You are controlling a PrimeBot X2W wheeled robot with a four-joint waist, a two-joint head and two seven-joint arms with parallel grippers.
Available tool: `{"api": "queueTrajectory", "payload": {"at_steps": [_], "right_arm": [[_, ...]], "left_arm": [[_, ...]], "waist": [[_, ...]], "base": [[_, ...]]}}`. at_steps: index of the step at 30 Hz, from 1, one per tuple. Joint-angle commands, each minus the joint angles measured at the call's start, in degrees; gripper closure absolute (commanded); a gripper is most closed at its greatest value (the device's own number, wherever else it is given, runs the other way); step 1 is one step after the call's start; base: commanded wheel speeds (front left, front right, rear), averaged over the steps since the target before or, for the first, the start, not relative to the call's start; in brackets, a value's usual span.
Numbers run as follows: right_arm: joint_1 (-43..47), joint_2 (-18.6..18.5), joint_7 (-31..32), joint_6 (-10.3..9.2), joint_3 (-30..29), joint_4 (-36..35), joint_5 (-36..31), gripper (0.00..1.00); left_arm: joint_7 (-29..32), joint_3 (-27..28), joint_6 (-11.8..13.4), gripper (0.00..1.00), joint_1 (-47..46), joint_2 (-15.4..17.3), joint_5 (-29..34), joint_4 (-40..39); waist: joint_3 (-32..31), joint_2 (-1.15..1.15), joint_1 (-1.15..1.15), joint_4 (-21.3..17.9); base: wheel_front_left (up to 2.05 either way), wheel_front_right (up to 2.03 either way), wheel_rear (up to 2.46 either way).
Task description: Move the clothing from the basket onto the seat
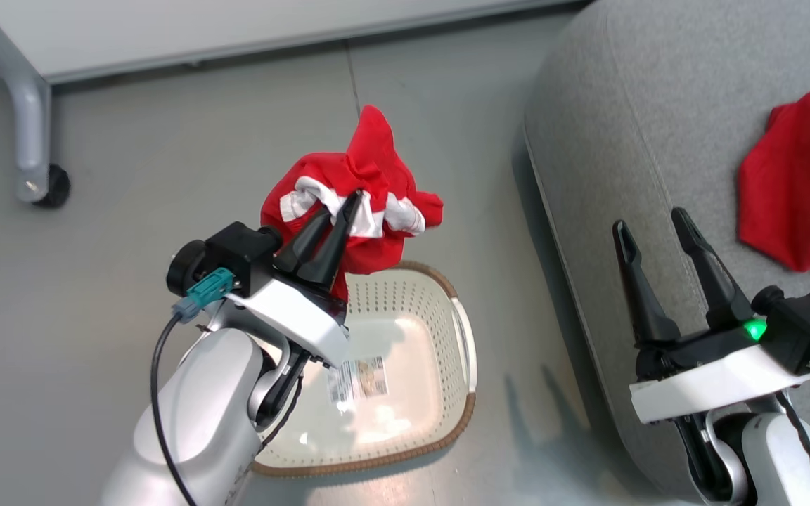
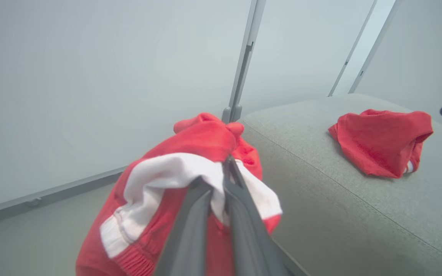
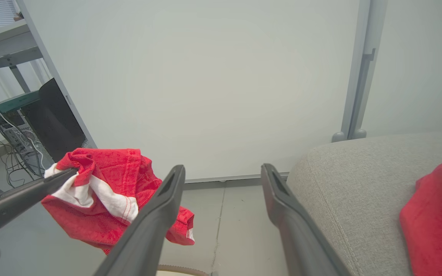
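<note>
**Left hand holds one garment over the basket; the other lies on the sofa**

The left hand (image 1: pixel 344 202) is clamped on a red garment (image 1: pixel 377 161), its two fingers pressed together on a white panel of the bunched cloth. The garment hangs in the air, and in the head view it sits over the far rim of the basket (image 1: pixel 467 414), clear of the plastic. The basket stands on the grey floor (image 1: pixel 131 176); its cream bottom shows a barcode label (image 1: pixel 359 379). To the right, past a strip of floor, stands the sofa (image 1: pixel 623 105), its rounded corner and stitched seam facing the basket. The right hand (image 1: pixel 650 219) hovers over the sofa's near edge, fingers spread apart and gripping nothing. Beyond it and further right, the other garment (image 1: pixel 792 197) lies crumpled on the cushion, well apart from the held one, with a bit of striped trim at its lower edge. Behind the floor stands a pale panel (image 1: pixel 166 28) on a grey leg with a black caster (image 1: pixel 50 186). In the right wrist view, shelves (image 3: pixel 2 42) with cables and a dark box stand at the left, behind the held garment.
</note>
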Motion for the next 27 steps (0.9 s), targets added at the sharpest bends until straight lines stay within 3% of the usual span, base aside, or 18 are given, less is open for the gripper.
{"api": "queueTrajectory", "payload": {"at_steps": [1,19,27], "right_arm": [[1.17,-0.21,0.76,0.05,-0.35,-0.36,-0.27,0.00],[10.24,0.50,6.00,0.05,-1.55,-2.59,-1.51,0.00],[14.04,1.02,7.42,0.05,-2.26,-4.29,-1.86,0.00]], "left_arm": [[-0.06,0.61,0.62,1.00,1.17,0.63,0.36,-2.40],[3.74,1.00,4.94,1.00,12.38,4.34,-1.54,-22.75],[5.79,0.69,6.83,1.00,16.94,6.03,-2.04,-28.95]], "waist": [[-3.49,0.00,0.00,1.14],[-16.27,0.00,0.00,1.37],[-19.02,0.00,0.00,1.74]], "base": [[0.00,0.00,0.00],[0.00,0.00,0.00],[0.00,0.00,0.00]]}}
